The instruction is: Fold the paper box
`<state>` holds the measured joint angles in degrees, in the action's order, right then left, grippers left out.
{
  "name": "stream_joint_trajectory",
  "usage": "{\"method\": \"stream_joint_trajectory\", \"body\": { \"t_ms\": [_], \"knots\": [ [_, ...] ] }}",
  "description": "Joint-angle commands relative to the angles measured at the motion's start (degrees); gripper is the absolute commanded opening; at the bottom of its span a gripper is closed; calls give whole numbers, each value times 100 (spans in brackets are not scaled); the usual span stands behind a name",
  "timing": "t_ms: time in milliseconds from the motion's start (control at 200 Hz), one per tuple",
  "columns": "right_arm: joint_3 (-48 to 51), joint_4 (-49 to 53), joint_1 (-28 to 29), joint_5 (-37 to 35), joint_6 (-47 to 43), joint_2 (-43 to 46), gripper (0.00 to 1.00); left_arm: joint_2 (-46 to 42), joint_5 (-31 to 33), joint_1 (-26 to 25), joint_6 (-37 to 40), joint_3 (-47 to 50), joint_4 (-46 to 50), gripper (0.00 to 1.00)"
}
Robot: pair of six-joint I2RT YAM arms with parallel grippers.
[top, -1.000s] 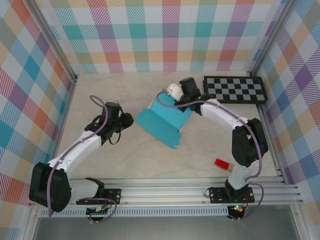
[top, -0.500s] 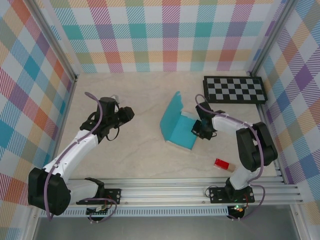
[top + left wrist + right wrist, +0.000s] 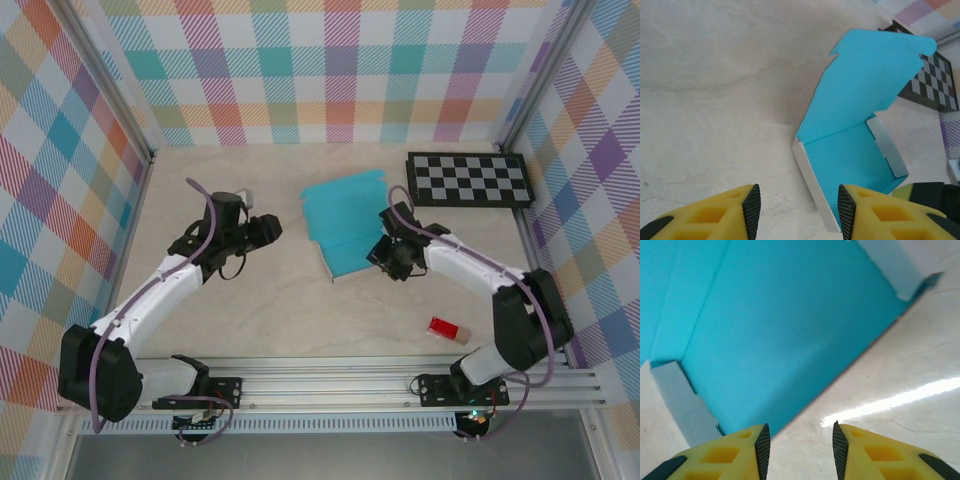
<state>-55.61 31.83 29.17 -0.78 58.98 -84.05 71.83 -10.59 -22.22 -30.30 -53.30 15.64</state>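
The left pincer [image 3: 271,228] and right pincer [image 3: 384,252] flank the paper box [image 3: 345,220], both spread and empty. Unheld, its creased panels may spring flat, or a nudge could skid it.

teal-and-white card paper box [image 3: 345,222] | half-folded, teal inside up | side walls raised, lid flap open | centre of beige table [image 3: 260,310]
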Motion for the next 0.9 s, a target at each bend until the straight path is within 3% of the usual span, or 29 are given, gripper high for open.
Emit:
{"method": "stream_joint_trajectory", "body": {
  "t_ms": [0, 20, 70, 155, 230, 370, 475, 525, 670, 805, 895],
  "knots": [
    [95, 544, -72, -336, -1263, 719, 40, 336, -379, -122, 377, 61, -496, 48],
    [88, 620, -82, -443, -1434, 836, 41, 415, -370, -145, 439, 73, -581, 48],
    [45, 819, -92, -747, -1817, 1116, 54, 660, -334, -180, 594, 22, -675, 49],
    [-81, 851, -245, -945, -2655, 1486, 67, 1031, -309, -185, 766, -163, -727, 51],
    [-287, 533, -394, -1033, -3606, 1654, 73, 1243, -501, -186, 840, -283, -994, 53],
    [-794, -467, -638, -251, -5930, 1228, 68, 1421, -650, -315, 912, -478, -1304, 53],
    [-1518, -506, -1246, 1268, -7269, 529, 63, 1352, -410, -435, 1090, -622, -1167, 52],
    [-1988, -250, -1581, 1924, -7636, 91, 58, 1367, -273, -450, 1244, -755, -993, 52],
    [-3093, 451, -2264, 2983, -8580, -1130, 47, 1684, -215, -450, 1591, -1074, -766, 51],
    [-3231, 226, -2534, 3655, -8881, -1667, 40, 1932, -170, -460, 1688, -1079, -997, 49],
    [-3141, -64, -2556, 3726, -8914, -1806, 37, 2007, -149, -468, 1720, -1094, -1138, 46]
  ]
}}
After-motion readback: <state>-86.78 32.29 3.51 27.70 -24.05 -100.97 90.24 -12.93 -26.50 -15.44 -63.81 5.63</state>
